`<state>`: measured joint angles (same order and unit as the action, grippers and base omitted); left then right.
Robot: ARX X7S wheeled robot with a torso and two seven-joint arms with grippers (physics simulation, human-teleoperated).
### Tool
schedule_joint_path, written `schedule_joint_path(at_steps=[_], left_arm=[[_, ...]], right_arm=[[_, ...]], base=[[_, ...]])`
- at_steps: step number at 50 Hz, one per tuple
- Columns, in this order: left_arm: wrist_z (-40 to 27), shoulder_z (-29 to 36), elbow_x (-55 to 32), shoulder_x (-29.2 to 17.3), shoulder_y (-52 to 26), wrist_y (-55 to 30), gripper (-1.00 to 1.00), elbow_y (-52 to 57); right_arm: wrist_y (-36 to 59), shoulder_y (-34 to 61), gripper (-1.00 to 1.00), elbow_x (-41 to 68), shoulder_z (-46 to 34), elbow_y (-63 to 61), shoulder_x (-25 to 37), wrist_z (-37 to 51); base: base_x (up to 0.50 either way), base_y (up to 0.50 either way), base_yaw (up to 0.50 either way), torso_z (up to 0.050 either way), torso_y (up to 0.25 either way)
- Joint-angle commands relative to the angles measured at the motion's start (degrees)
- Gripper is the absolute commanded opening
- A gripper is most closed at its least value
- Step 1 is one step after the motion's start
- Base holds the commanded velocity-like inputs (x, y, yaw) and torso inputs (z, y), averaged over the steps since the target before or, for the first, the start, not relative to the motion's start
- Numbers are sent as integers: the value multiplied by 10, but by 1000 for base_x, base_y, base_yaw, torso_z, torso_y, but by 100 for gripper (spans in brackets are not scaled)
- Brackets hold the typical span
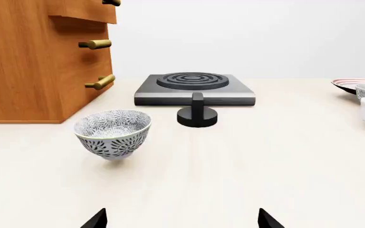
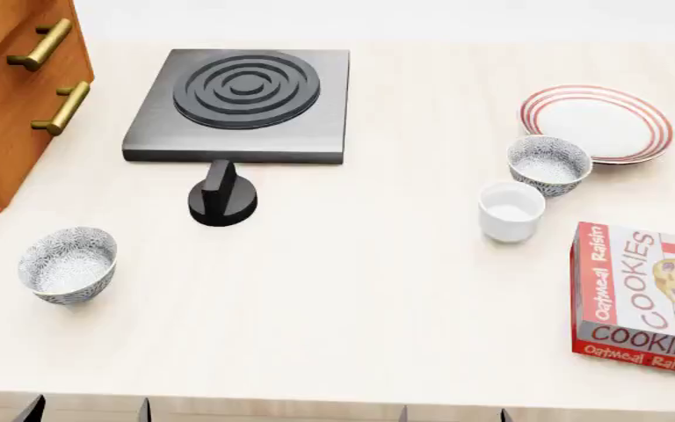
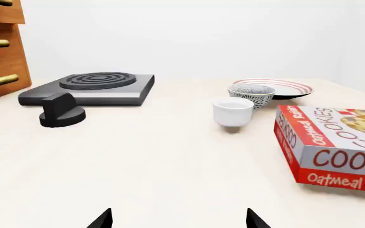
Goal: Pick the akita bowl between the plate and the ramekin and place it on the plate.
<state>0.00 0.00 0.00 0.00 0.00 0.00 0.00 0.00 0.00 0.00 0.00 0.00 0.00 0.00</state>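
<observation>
The akita bowl (image 2: 548,163), grey-speckled with a pale inside, stands between the red-ringed plate (image 2: 605,120) and the plain white ramekin (image 2: 511,211) at the table's right. The right wrist view shows the same bowl (image 3: 251,94) ahead, the plate (image 3: 292,87) behind it and the ramekin (image 3: 233,111) in front. My right gripper (image 3: 178,219) is open and empty, well short of them at the near edge. My left gripper (image 1: 182,219) is open too, facing a second patterned bowl (image 1: 112,133) at the left (image 2: 68,264).
A black hot plate (image 2: 243,92) with a loose black knob (image 2: 222,195) sits at the back centre. A wooden drawer cabinet (image 2: 10,97) stands at far left. A red cookie box (image 2: 642,299) lies at the right, close to the ramekin.
</observation>
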Motion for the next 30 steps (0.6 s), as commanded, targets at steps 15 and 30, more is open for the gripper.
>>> schedule_joint_path(at_steps=[15, 30], left_arm=[[-42, 39, -16, -31, -1, 2, 100, 1], [-33, 29, -102, -47, -10, -97, 100, 70]], right_arm=[[15, 2, 100, 27, -37, 0, 30, 37], [7, 0, 100, 35, -52, -1, 43, 52]], base=[[0, 0, 0, 0, 0], [0, 0, 0, 0, 0]])
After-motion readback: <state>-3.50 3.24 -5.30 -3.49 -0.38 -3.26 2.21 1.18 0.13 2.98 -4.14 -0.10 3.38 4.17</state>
